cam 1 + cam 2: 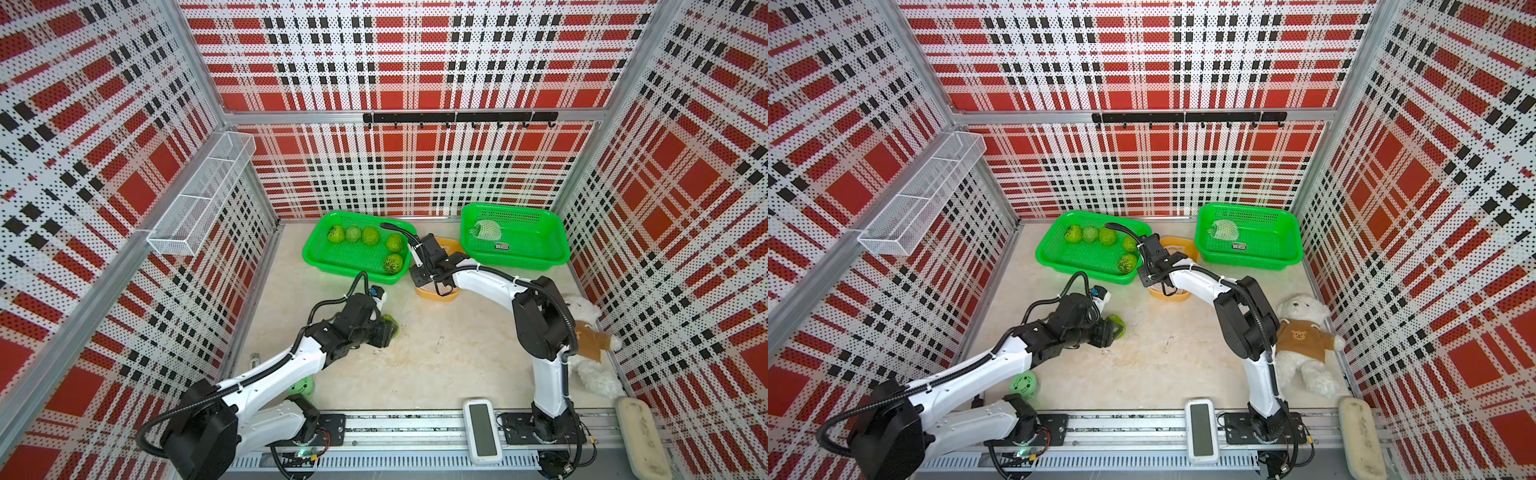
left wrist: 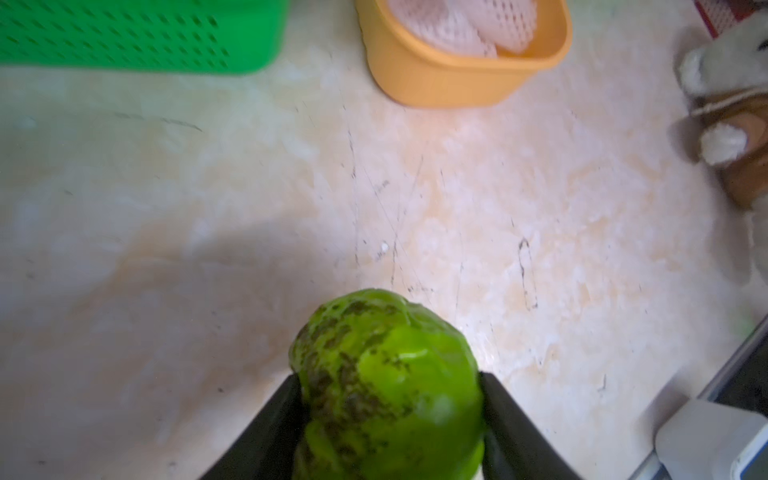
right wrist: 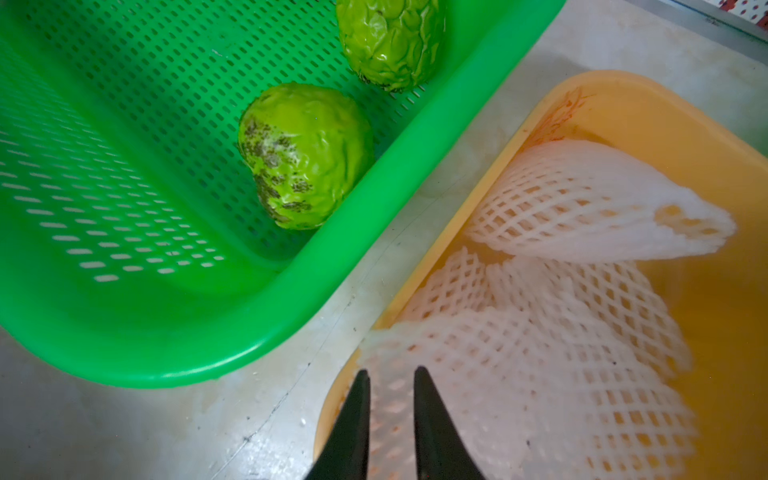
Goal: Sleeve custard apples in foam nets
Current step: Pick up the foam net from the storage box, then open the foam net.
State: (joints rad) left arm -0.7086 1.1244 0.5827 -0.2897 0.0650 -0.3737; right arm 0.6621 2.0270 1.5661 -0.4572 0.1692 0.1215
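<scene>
**Blotched fruit gripped on the left, nets bunched in the yellow tub**

The custard apple [image 2: 374, 332] is bumpy, glossy green and flecked with dark patches. It sits clamped between the black jaws of the left gripper [image 2: 388, 376], which are spread to fruit width, over the pale marbled tabletop [image 2: 208, 208] left of centre. Five more custard apples [image 1: 370, 235], round and scaly, lie in the perforated green left basket [image 1: 349, 255] at the far side. One sleeved fruit [image 1: 485, 230] lies in the matching right basket [image 1: 536, 245]. Between the baskets, soft white diamond-mesh foam nets [image 3: 582, 208] crumple in a smooth yellow tub [image 3: 665, 124]. The right gripper [image 3: 391, 370] hangs over them, jaws almost together with mesh showing in the slit. Whether it pinches the mesh cannot be told.
</scene>
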